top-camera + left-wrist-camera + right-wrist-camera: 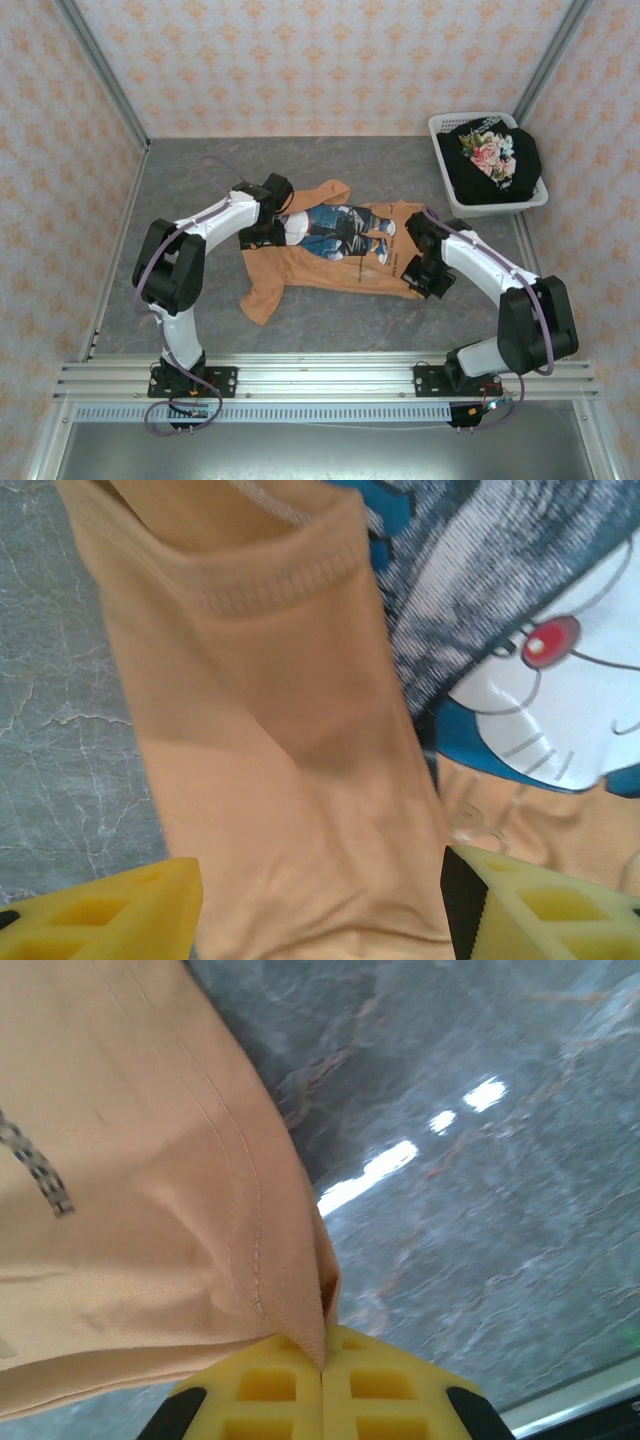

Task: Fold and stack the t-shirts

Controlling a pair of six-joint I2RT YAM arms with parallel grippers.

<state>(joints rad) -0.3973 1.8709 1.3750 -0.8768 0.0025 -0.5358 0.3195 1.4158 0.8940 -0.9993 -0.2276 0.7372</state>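
The orange t-shirt (320, 262) lies print-up in the middle of the grey table, one sleeve trailing toward the front left. My left gripper (268, 215) hovers over its upper left part. In the left wrist view that gripper (320, 905) is open, its yellow fingers (110, 910) wide apart either side of an orange sleeve (270, 710), beside the blue-and-white print (540, 650). My right gripper (425, 272) is at the shirt's right corner. In the right wrist view it (322, 1365) is shut on the stitched hem corner (285, 1290). The black t-shirt with pink flowers (495, 158) lies bunched in the basket.
The white plastic laundry basket (441, 150) stands at the back right corner of the table (200, 170). Patterned walls with metal posts close in the left, back and right sides. An aluminium rail (320, 378) carrying both arm bases runs along the near edge.
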